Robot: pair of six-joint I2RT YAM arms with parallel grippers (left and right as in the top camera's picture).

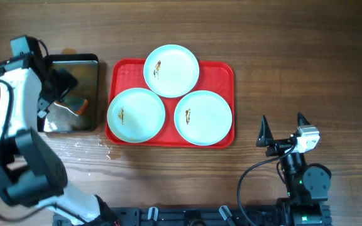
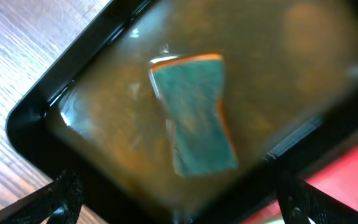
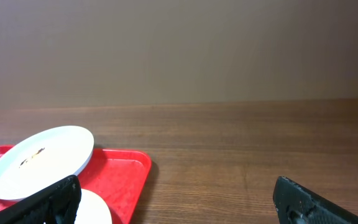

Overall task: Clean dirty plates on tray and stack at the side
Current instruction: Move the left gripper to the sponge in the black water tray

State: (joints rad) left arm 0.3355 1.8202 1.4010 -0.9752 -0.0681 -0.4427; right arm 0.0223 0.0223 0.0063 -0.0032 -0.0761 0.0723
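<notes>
Three white plates with brown smears lie on the red tray [image 1: 222, 69]: one at the back [image 1: 171, 70], one front left [image 1: 136, 115], one front right [image 1: 203, 117]. My left gripper [image 1: 58, 94] hovers open over the dark metal pan [image 1: 93, 69], above a green-and-orange sponge [image 2: 194, 115] lying in it; its fingertips show in the lower corners of the left wrist view [image 2: 179, 208]. My right gripper [image 1: 283, 130] is open and empty, right of the tray. The right wrist view shows the back plate [image 3: 39, 160] and the tray's corner [image 3: 132, 171].
The dark pan [image 2: 48, 93] holds brownish liquid and stands just left of the tray. Small water drops lie on the wooden table [image 1: 294, 56] in front of the pan. Bare wood lies right of the tray.
</notes>
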